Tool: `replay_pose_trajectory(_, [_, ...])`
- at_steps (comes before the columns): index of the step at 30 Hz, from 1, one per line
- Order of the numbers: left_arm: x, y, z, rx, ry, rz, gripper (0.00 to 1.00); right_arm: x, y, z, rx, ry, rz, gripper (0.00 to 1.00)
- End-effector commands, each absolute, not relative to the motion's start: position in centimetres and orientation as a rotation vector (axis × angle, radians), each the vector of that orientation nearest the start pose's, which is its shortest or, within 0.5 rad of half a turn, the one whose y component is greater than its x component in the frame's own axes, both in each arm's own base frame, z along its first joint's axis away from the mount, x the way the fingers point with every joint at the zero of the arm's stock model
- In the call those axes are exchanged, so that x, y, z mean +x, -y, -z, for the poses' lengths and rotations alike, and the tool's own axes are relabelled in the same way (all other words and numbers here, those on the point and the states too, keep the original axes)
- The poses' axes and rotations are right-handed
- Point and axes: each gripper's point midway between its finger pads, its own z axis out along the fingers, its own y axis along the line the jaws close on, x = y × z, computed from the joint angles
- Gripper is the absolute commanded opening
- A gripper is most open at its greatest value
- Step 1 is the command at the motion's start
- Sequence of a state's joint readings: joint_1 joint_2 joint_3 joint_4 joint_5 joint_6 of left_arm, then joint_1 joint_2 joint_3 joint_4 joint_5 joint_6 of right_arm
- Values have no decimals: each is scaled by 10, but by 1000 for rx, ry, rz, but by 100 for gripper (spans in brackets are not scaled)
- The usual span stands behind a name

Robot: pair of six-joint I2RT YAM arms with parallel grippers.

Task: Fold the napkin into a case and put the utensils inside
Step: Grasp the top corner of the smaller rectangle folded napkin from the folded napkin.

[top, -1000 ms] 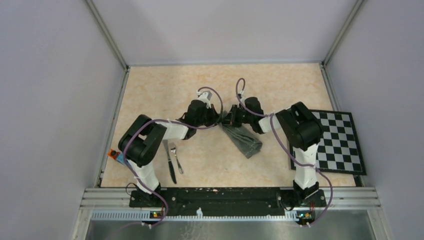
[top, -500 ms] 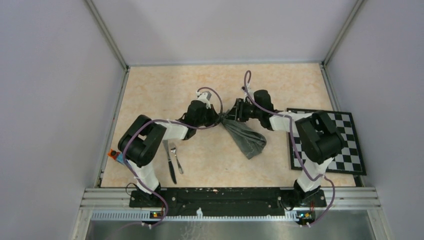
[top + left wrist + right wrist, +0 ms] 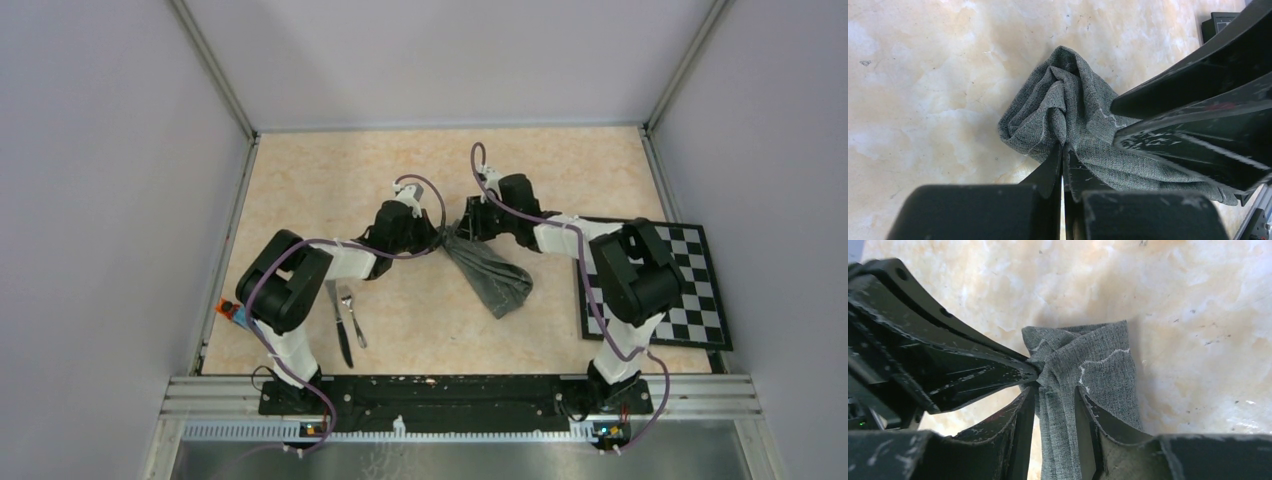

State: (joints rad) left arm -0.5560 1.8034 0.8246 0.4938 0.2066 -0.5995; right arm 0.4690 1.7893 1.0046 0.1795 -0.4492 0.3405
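Observation:
The dark grey napkin [image 3: 495, 275] lies bunched in the middle of the table, trailing toward the near right. My left gripper [image 3: 438, 240] is shut on its gathered far-left tip; in the left wrist view the fingers [image 3: 1063, 150] pinch the cloth [image 3: 1058, 105]. My right gripper [image 3: 462, 228] meets it from the right and stands open, its fingertips just over the napkin [image 3: 1098, 370], with nothing between its jaws [image 3: 1055, 390]. The knife [image 3: 338, 325] and fork [image 3: 352, 313] lie side by side near the left arm.
A black-and-white checkered board [image 3: 660, 285] lies at the right edge under the right arm. Grey walls with metal rails close in the left, right and back of the table. An orange and blue tag [image 3: 231, 309] sits at the left edge.
The right gripper has opened, letting go of the napkin. Its elbow swung out to the right over the board. The cloth's lower end spread a little. The left arm held still.

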Motion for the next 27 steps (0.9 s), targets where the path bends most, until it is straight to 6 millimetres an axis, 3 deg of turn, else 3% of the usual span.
replay_pose_trajectory(1, [372,302,-85,118,-2097,932,0,378,-297,-79,-477,-2190,-860,35])
replay_pose_trajectory(20, [371,305,-86,117,-2098,949,0,396,-306,-66,-501,-2195,-616,32])
replay_pose_trajectory(22, [372,305,-86,117,-2098,947,0,396,-306,-67,-506,-2189,-603,28])
replay_pose_trajectory(27, [372,304,-85,117,-2098,943,0,397,-306,-72,-501,-2178,-596,5])
